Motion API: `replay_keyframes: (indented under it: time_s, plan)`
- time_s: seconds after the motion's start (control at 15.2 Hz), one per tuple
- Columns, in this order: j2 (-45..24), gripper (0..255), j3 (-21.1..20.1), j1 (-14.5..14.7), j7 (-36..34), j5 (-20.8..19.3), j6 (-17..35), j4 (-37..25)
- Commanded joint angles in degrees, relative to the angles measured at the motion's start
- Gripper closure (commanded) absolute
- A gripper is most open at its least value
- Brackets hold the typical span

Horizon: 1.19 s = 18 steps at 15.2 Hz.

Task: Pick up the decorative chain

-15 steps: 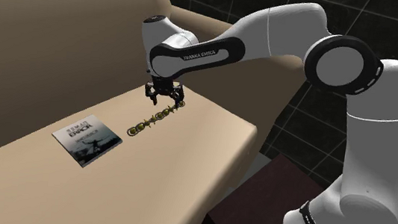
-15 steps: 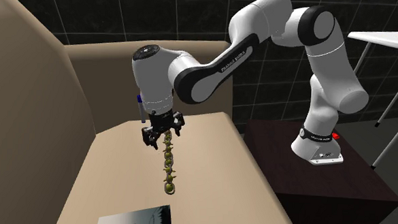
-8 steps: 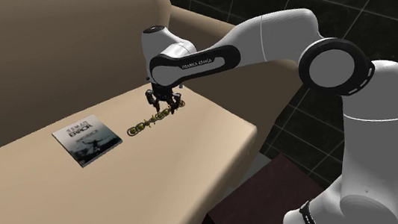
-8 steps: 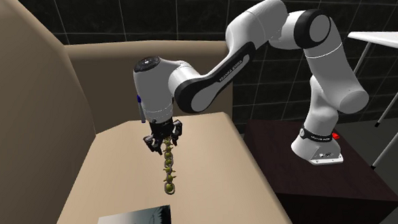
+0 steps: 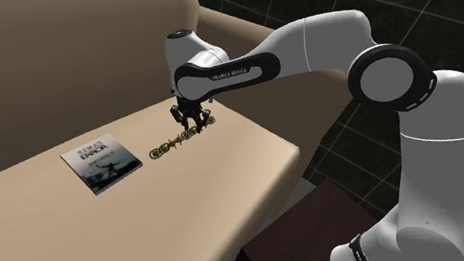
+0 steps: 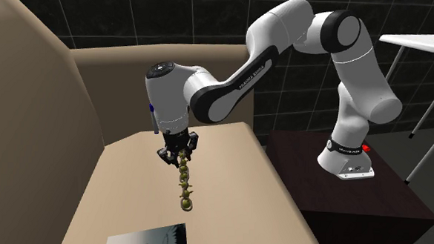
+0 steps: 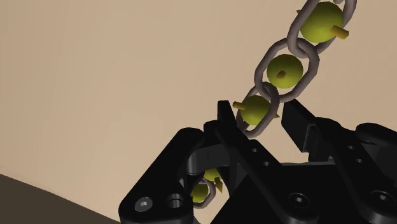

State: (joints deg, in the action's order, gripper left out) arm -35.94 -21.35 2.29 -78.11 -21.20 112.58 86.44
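Your decorative chain (image 5: 177,137) of grey oval links, each ringed around a yellow-green ball with small spikes, lies stretched in a nearly straight line on the flat beige sofa seat (image 5: 243,179). One end points toward the black-and-white printed booklet (image 5: 102,162), and the other lies under the arm, near the backrest. The all-black two-finger gripper (image 5: 189,126) is down on that far end. In the wrist view the gripper (image 7: 259,116) has its fingers open on either side of one link and its ball, so you are around the chain, not yet clamped on it, near its last links rather than at its middle. Expect it to be light but completely limp. When you lift, the free length will probably hang straight down and swing, and its tail may drag across the seat toward the booklet. The rounded links and balls look hard and smooth, so a pinch on the curve of a ball could slide off. The spikes and the link edges should give the pads some purchase. It does not look fragile. There is no container to deal with. The chain (image 6: 185,185) lies loose on the bare seat, with the booklet (image 6: 148,240) just beyond its free end and not touching it.
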Motion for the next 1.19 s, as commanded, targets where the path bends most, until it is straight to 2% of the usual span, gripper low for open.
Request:
replay_keyframes:
  time_s: [0.0,1.12]
  plan:
    - [0.0,255,0.0,0.0,-0.1,0.0,0.1,0.2]
    - [4.2,255,-1.2,-0.1,2.1,2.1,-8.9,-5.0]
